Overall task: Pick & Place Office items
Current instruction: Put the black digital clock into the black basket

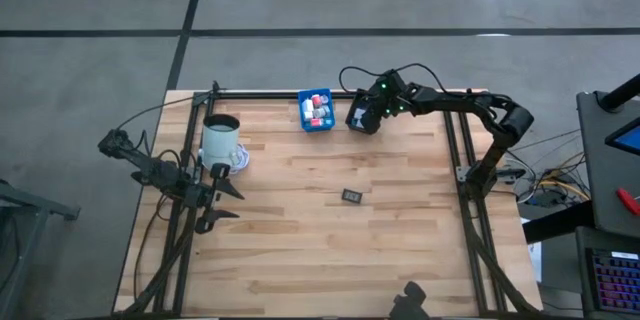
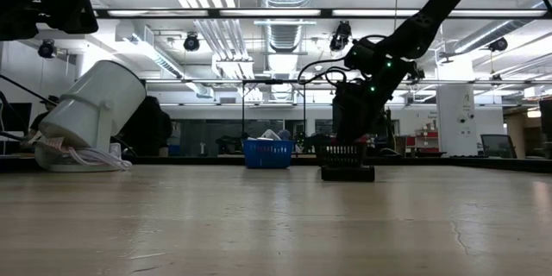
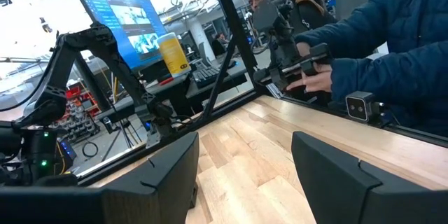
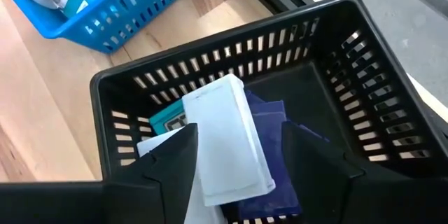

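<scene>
While no writing is legible, the right end effector (image 4: 238, 161) spreads around a white rectangle (image 4: 227, 136) over the black bin (image 4: 350, 56).

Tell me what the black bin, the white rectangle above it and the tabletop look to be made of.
Black bin: likely molded plastic, matte, slotted lattice walls. White rectangle: smooth, flat and thin, maybe plastic or card; unclear. Tabletop: wood, light butcher-block strips with visible grain.
</scene>
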Motion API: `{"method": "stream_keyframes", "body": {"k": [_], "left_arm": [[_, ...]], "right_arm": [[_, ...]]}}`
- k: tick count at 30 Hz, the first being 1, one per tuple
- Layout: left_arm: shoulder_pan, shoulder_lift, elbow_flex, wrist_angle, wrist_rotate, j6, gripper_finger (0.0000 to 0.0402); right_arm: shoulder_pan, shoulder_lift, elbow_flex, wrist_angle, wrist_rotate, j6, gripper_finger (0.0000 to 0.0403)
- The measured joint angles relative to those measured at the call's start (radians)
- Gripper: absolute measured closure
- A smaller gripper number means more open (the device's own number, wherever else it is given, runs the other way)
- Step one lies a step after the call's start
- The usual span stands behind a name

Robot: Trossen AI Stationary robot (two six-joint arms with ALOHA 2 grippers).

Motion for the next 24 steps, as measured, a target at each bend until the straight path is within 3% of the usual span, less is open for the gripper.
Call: {"method": "stream_keyframes", "body": {"k": [16, 24], "left_arm": [[0.0, 0.0, 0.0, 0.0, 0.0, 0.0, 0.0168], [0.0, 0.0, 0.0, 0.0, 0.0, 0.0, 0.0168]], "right_arm": [[0.003, -0.02, 0.022, 0.001, -0.003, 0.003, 0.0193], [0.015, -0.093, 0.022, 0.0, -0.095, 0.0, 0.0193]]}}
